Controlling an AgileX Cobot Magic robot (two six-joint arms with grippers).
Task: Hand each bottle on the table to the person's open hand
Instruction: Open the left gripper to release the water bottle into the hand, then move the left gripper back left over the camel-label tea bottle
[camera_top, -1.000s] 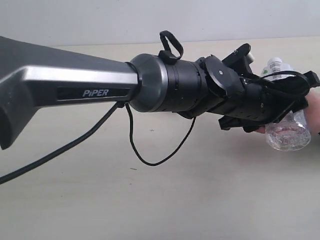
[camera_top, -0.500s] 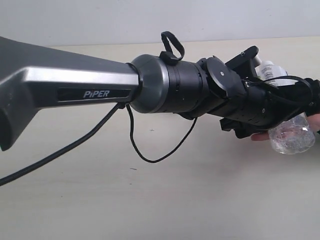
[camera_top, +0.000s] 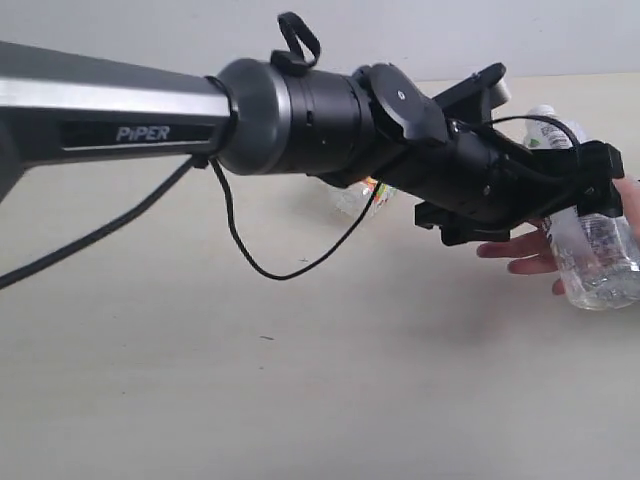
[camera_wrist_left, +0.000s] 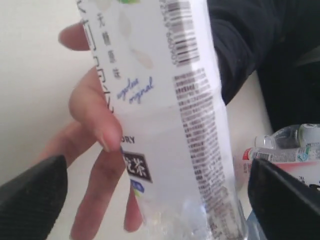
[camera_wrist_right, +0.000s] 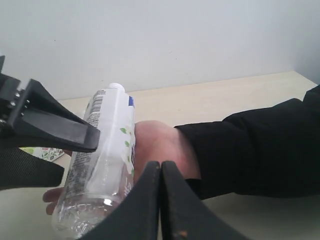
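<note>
A white-capped bottle with a green-blue label (camera_top: 597, 255) leans in the person's open hand (camera_top: 520, 250) at the right edge of the table (camera_top: 300, 380). The hand's fingers (camera_wrist_left: 92, 117) spread behind this bottle (camera_wrist_left: 170, 100). My left gripper (camera_top: 598, 190) straddles it, open, with both black pads (camera_wrist_left: 32, 192) standing off its sides. The right gripper (camera_wrist_right: 160, 172) is shut on nothing, close to the hand's back (camera_wrist_right: 155, 145) and the dark sleeve (camera_wrist_right: 250, 150). A fruit-label bottle (camera_top: 362, 195) lies under the left arm.
Two more bottles lie beyond the hand: a clear one (camera_wrist_left: 295, 136) and a red-white labelled one (camera_wrist_left: 277, 161). The long left arm (camera_top: 300, 115) and its hanging cable (camera_top: 260, 265) span the table's middle. A pale wall (camera_wrist_right: 175, 40) runs behind the table.
The left arm has risen and shifted slightly, uncovering the fruit-label bottle beneath. The hand now shows under and around the bottle, and the jaws have parted from it.
</note>
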